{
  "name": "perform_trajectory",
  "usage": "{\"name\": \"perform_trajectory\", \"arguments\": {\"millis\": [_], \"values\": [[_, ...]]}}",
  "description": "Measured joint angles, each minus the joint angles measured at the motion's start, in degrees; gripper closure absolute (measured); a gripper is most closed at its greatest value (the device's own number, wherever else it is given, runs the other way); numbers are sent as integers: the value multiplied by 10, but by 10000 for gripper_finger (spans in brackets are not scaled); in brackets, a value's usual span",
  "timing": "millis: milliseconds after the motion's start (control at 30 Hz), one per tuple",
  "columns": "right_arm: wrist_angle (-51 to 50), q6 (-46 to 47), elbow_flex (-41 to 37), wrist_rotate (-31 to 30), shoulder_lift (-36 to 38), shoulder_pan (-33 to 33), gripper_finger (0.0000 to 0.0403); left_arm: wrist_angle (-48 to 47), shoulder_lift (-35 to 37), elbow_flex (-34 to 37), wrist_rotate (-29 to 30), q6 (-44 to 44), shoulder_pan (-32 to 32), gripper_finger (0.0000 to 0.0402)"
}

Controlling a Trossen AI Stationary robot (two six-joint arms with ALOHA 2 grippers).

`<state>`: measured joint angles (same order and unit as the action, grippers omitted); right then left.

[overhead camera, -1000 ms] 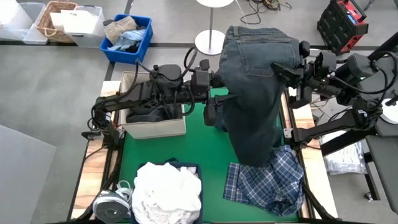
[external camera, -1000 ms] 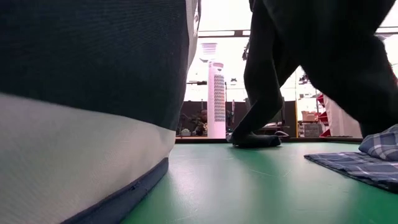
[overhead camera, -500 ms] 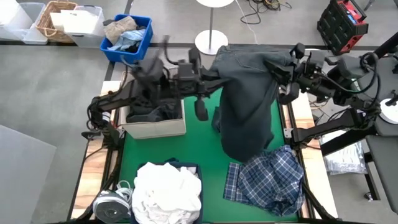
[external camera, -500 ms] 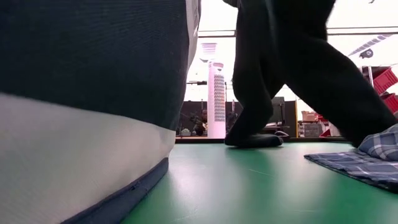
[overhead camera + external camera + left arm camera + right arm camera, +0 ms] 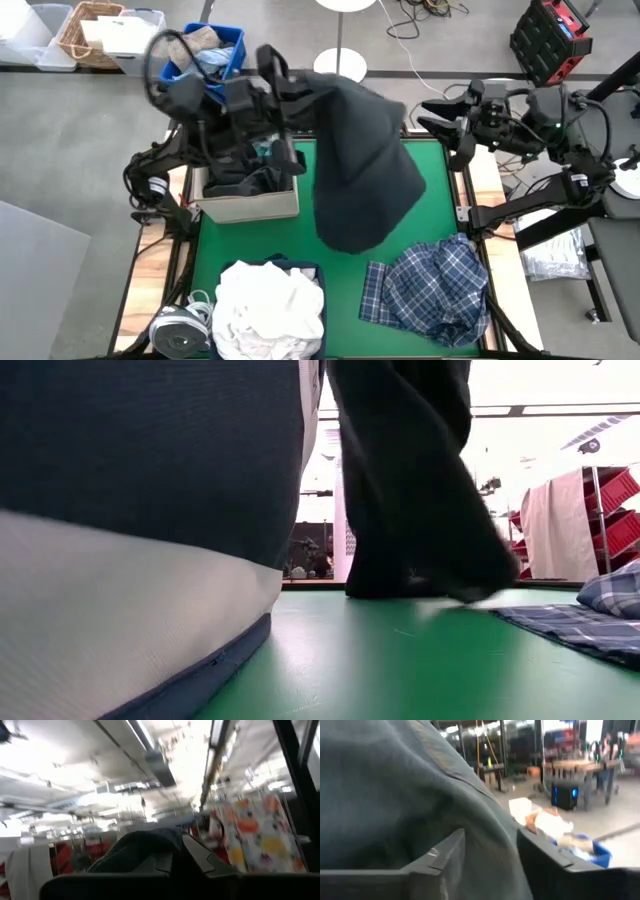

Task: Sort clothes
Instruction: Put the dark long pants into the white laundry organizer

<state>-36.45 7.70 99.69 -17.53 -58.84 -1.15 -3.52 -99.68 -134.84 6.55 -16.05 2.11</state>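
Left gripper (image 5: 290, 85), upper left of the high view, pinches dark jeans (image 5: 360, 160) hanging mid-frame; right gripper (image 5: 437, 118) gapes empty; plaid shirt (image 5: 425, 290) lower right remains unsorted.

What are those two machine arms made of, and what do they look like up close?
Both arms are dark, nearly black, built of jointed segments with black cables looping along them. The left arm and right arm each end in two flat, dark, blade-like jaws.

Grey floor (image 5: 70, 150) all round the green-topped table (image 5: 260, 240). Blue plastic bin (image 5: 205, 62) and woven wicker basket (image 5: 85, 30) sit behind it.
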Motion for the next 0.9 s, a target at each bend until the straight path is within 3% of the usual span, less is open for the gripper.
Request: {"name": "perform_trajectory", "arguments": {"millis": [133, 267, 400, 600, 733, 900], "values": [[-35, 10, 22, 13, -2, 0, 188, 49, 4, -1, 16, -1, -1, 401], [-35, 30, 35, 83, -2, 0, 164, 74, 8, -1, 83, -11, -1, 401], [-36, 115, 33, 131, -3, 0, 143, 73, 9, -1, 117, -31, -1, 401], [-38, 282, 26, 137, -22, 0, 117, 62, 6, -1, 144, -53, -3, 402], [-32, 318, 27, 138, -33, 0, 96, 47, 2, -1, 193, -81, -3, 402], [19, 342, 26, 195, -65, 0, 72, 43, -5, -1, 252, -122, -3, 401]]}}
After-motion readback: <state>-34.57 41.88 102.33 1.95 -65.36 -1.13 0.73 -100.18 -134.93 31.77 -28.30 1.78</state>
